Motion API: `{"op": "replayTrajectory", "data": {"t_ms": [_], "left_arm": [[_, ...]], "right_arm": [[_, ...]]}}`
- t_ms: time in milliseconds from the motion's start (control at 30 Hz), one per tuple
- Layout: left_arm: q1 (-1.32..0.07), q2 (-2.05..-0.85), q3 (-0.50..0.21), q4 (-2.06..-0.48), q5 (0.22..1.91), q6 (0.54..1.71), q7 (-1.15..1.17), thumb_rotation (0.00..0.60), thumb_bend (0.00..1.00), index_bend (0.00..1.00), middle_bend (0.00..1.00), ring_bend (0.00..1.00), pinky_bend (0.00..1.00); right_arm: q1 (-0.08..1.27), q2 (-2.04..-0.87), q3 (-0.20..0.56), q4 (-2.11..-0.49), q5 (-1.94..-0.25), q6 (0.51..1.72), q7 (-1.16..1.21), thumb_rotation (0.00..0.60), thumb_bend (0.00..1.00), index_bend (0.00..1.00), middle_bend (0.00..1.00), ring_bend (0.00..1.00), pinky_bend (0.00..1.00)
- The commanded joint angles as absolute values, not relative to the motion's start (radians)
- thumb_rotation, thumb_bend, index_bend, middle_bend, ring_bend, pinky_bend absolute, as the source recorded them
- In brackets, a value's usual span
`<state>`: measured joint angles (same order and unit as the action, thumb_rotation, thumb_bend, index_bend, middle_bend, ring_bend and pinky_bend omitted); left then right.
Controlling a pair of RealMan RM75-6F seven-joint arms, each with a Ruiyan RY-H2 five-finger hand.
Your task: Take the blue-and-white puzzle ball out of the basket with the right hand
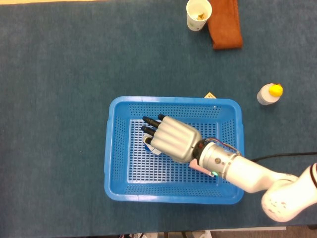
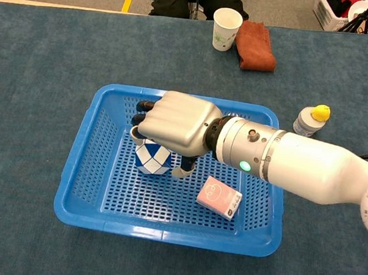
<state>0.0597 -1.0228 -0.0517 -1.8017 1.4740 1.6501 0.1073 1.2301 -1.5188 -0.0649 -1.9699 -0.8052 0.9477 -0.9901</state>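
The blue-and-white puzzle ball (image 2: pixel 152 158) lies on the floor of the blue basket (image 2: pixel 76 164), left of centre. My right hand (image 2: pixel 176 120) hovers directly over it, with the fingers reaching past its far left side and the thumb down beside its right side. The fingers stand apart and do not look closed on the ball. In the head view the right hand (image 1: pixel 171 139) covers nearly all of the ball (image 1: pixel 148 144), inside the basket (image 1: pixel 173 101). The left hand appears in neither view.
A pink packet (image 2: pixel 219 197) lies in the basket's right part, under my forearm. Beyond the basket stand a paper cup (image 2: pixel 226 27) and a brown cloth (image 2: pixel 256 46). A small bottle with a yellow cap (image 2: pixel 309 119) stands to the basket's right.
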Motion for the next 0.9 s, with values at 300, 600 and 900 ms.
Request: {"op": "replayTrajectory", "data": {"t_ms": [300, 600, 900], "left_arm": [[0.062, -1.02, -0.055, -1.801, 1.464, 1.647, 0.107, 0.6, 0.25, 0.31, 0.34, 0.23, 0.23], [0.056, -1.024, -0.059, -1.797, 1.454, 1.634, 0.11, 0.6, 0.25, 0.31, 0.34, 0.23, 0.23], [0.055, -1.027, -0.063, -1.79, 1.442, 1.628, 0.106, 0.6, 0.25, 0.31, 0.34, 0.23, 0.23]], "right_arm": [[1.268, -1.619, -0.047, -1.875, -0.723, 0.941, -1.017, 0.6, 0.17, 0.27, 0.21, 0.1, 0.41], [1.285, -1.668, -0.046, -1.817, -0.71, 0.914, -1.005, 0.6, 0.17, 0.27, 0.21, 0.1, 0.41], [1.298, -1.696, -0.069, -1.779, -0.688, 0.903, -1.017, 0.6, 0.17, 0.27, 0.21, 0.1, 0.41]]}}
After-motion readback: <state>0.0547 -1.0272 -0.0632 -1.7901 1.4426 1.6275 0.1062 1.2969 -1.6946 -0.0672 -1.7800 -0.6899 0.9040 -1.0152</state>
